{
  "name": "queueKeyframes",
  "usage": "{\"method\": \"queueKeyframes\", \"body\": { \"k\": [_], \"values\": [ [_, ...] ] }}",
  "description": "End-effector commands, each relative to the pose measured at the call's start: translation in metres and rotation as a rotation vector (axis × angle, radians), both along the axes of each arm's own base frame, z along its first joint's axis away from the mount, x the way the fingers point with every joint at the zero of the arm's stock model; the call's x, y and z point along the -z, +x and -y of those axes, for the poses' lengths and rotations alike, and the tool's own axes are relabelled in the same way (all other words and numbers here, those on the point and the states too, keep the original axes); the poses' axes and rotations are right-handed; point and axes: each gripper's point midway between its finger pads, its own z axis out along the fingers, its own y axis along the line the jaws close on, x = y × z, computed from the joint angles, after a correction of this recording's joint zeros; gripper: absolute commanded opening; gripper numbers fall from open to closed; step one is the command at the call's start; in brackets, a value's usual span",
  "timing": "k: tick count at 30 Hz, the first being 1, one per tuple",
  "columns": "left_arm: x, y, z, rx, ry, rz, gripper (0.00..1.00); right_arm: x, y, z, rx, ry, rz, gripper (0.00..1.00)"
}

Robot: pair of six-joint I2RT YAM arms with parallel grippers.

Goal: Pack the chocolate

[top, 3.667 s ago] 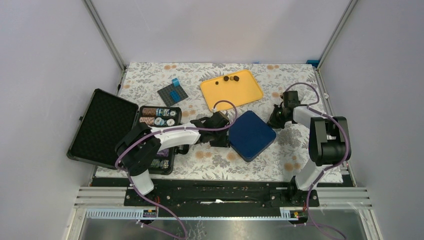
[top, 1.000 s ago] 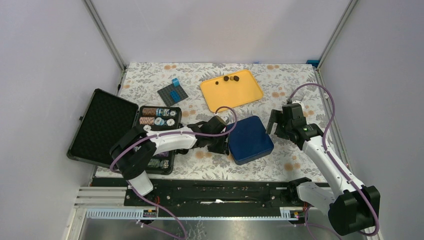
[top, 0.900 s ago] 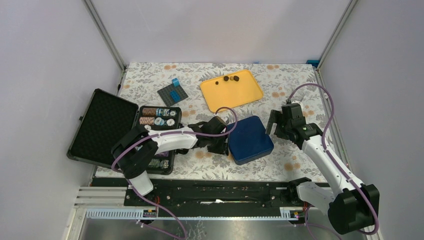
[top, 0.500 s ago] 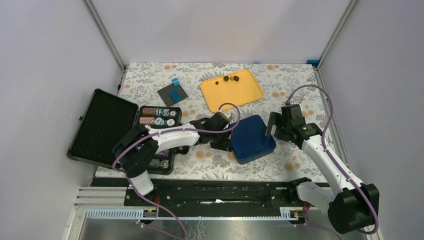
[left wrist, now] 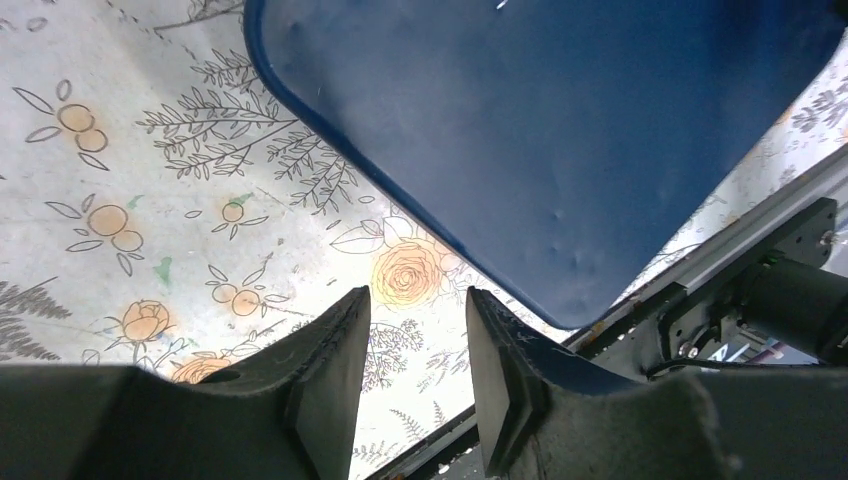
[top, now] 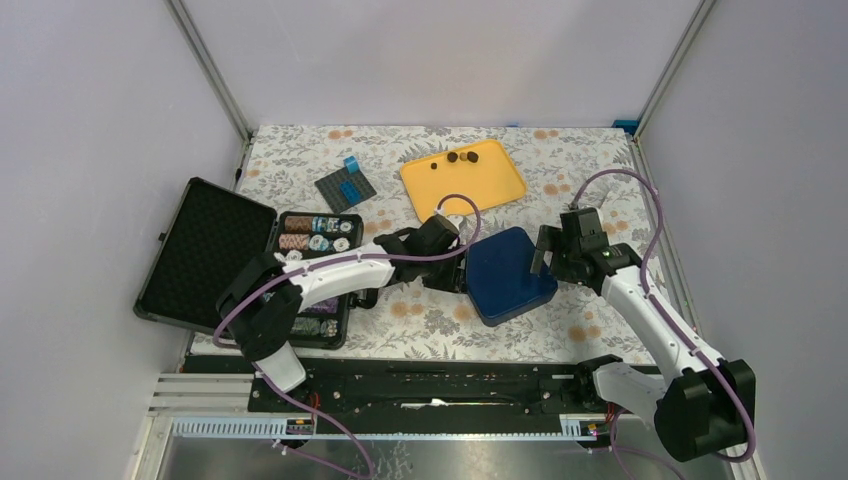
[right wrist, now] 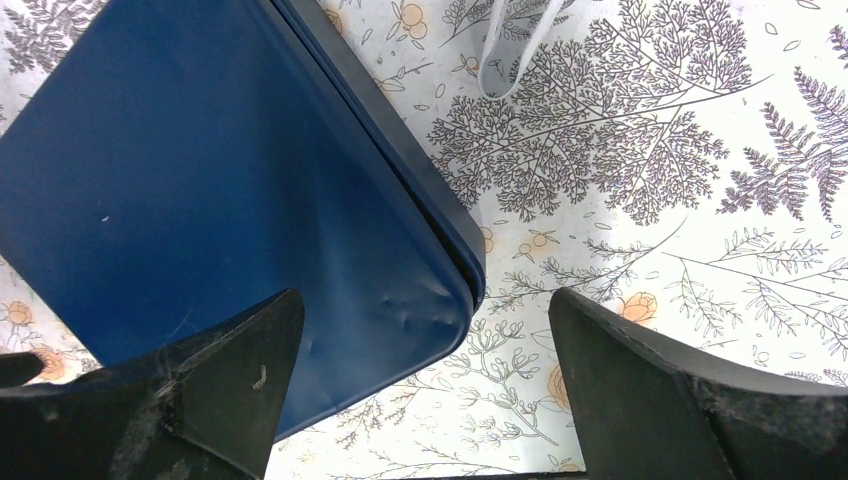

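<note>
Chocolate (top: 461, 157) on far tray (top: 495, 190); left arm (top: 340, 268) low, left jaws narrow beside box (top: 508, 274); right arm (top: 645, 303) bent, right jaws wide astride box corner; box inside hidden.

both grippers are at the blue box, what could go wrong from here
1. The right gripper is open astride a rounded corner of the closed blue box; closing there may squeeze the box out sideways instead of gripping it.
2. The left gripper sits at the box's other side with its fingers close together, so it may just shove or spin the box towards the yellow tray holding chocolate pieces.
</note>
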Motion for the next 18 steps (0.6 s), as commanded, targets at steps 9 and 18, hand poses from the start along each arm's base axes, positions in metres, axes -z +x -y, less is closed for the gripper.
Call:
{"method": "queueKeyframes", "body": {
  "k": [9, 18],
  "values": [
    [-0.028, 0.018, -0.021, -0.11, 0.016, 0.075, 0.45, -0.015, 0.054, 0.003, 0.107, 0.21, 0.104, 1.0],
    [-0.008, 0.008, -0.032, -0.173, 0.02, 0.016, 0.45, 0.002, 0.095, 0.034, 0.337, 0.538, 0.122, 0.82]
  ]
}}
